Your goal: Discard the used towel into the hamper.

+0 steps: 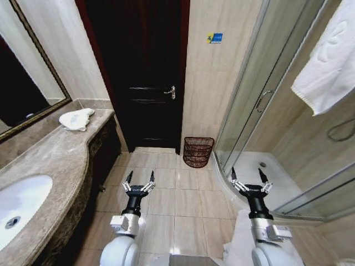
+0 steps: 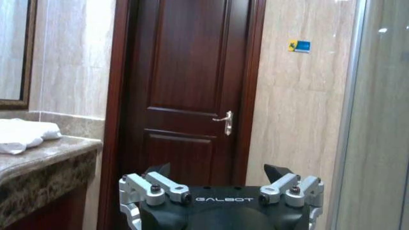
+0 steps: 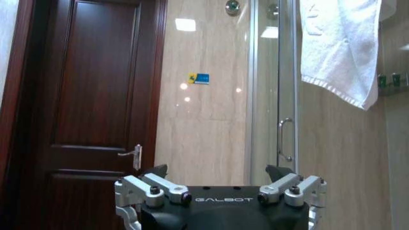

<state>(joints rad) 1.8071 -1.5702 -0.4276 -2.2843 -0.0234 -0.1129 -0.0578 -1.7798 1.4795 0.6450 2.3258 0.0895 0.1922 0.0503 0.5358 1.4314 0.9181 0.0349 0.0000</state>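
Arms low and forward, left gripper (image 1: pixel 140 178) and right gripper (image 1: pixel 249 175) both spread, empty.

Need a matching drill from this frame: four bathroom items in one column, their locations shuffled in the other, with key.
Items:
1. crumpled white towel
2. hamper
3. hanging white towel
4. sink basin

Locations:
A. on the floor against the wall, between the dark door and the shower enclosure
B. set into the near end of the countertop
C. high up, by the shower
D. at the far end of the countertop, by the mirror

Pairs: 1-D, 2-A, 3-C, 4-B
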